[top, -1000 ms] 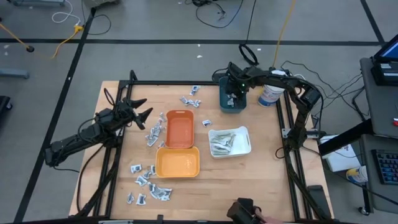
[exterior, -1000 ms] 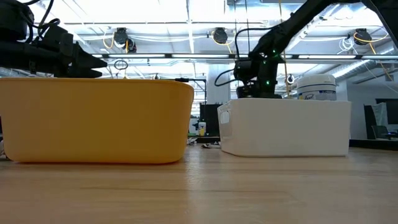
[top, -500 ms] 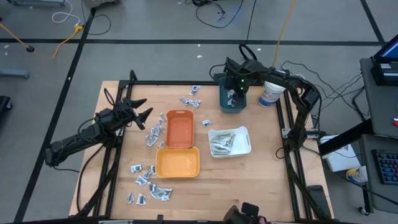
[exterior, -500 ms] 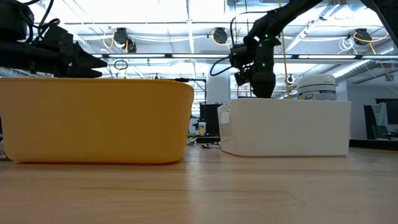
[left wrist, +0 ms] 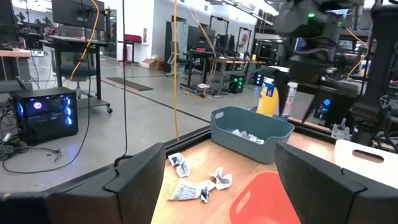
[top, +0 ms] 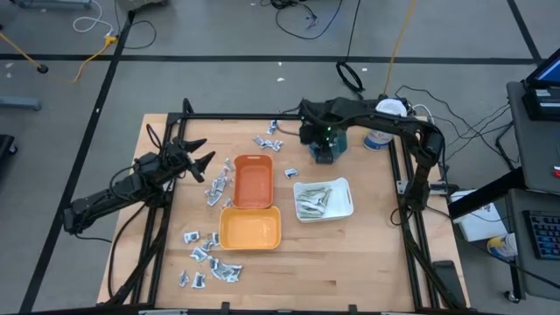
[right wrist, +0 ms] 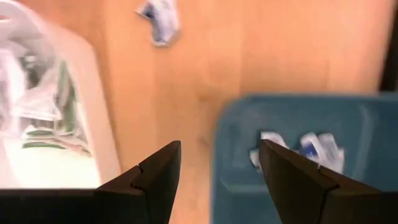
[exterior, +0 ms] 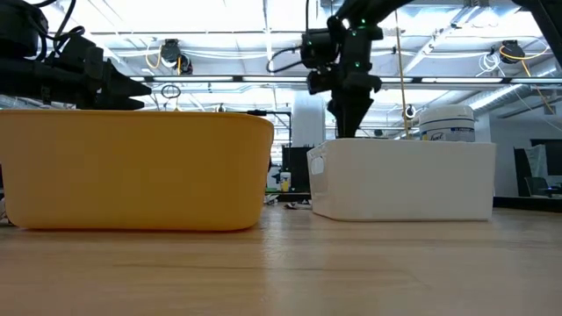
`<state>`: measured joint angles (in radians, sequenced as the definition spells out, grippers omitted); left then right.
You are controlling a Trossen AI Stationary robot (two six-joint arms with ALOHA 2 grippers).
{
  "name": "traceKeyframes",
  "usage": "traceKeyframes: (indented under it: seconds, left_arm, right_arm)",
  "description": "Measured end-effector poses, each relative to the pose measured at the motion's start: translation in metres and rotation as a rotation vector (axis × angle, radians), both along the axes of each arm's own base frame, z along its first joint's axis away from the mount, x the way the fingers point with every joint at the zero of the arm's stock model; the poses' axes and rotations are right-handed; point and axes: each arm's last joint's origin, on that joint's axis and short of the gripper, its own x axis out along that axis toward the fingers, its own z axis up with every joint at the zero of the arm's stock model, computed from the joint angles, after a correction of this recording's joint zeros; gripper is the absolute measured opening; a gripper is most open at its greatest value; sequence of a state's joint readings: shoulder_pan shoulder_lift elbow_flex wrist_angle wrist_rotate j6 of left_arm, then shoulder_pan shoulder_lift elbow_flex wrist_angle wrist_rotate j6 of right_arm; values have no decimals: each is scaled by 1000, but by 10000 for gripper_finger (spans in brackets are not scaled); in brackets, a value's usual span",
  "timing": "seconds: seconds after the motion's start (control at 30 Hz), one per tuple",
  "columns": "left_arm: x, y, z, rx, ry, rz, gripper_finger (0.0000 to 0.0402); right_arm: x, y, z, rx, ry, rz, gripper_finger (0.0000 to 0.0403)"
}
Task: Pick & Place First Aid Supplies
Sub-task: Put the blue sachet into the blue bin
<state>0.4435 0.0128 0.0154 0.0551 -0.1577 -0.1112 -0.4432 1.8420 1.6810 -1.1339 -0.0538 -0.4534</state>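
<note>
Your right gripper (top: 320,145) hangs over the near-left edge of the teal tray (top: 335,147) at the far side of the counter (top: 367,245), its jaws spread with nothing between them. Through its wrist camera you look down past both fingers (right wrist: 155,177) at the tray corner (right wrist: 280,155), where a few silvery sachets (right wrist: 311,149) lie inside, and at one more sachet (right wrist: 158,18) on the bare wood beside it.

Your left gripper (top: 194,154) waits above the left part of the counter, jaws wide and empty, pointing toward the orange tray (top: 253,182). From its wrist camera you see that orange tray's rim (left wrist: 267,199), a small cluster of sachets (left wrist: 196,180) on the wood and the teal tray (left wrist: 249,134) farther off with sachets in it.

Most of the first aid supplies lie loose: a group of sachets (top: 269,138) between the orange tray and the teal tray, another group (top: 215,188) just left of the orange tray, and a scatter (top: 210,258) near the front-left of the yellow tray (top: 250,229). The white tray (top: 343,203) holds the pale green-white strips (top: 313,201). One sachet (top: 291,173) lies between the orange and white trays. A white tub (top: 380,136) stands right of the teal tray.
</note>
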Motion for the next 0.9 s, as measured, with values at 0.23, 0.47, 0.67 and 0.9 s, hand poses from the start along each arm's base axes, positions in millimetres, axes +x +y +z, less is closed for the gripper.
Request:
traceKeyframes:
  seconds: [0.23, 0.47, 0.67, 0.9]
  left_arm:
    - [0, 0, 0, 0, 0, 0, 308]
    - [0, 0, 0, -1, -1, 0, 308]
    - [0, 0, 0, -1, -1, 0, 308]
    - [0, 0, 0, 0, 0, 0, 308]
  right_arm:
    - [16, 32, 1, -24, -25, 160, 211]
    - [36, 43, -7, -53, -99, 209, 211]
    - [55, 40, -43, -34, -56, 216, 211]
    - [70, 40, -80, 22, -28, 254, 210]
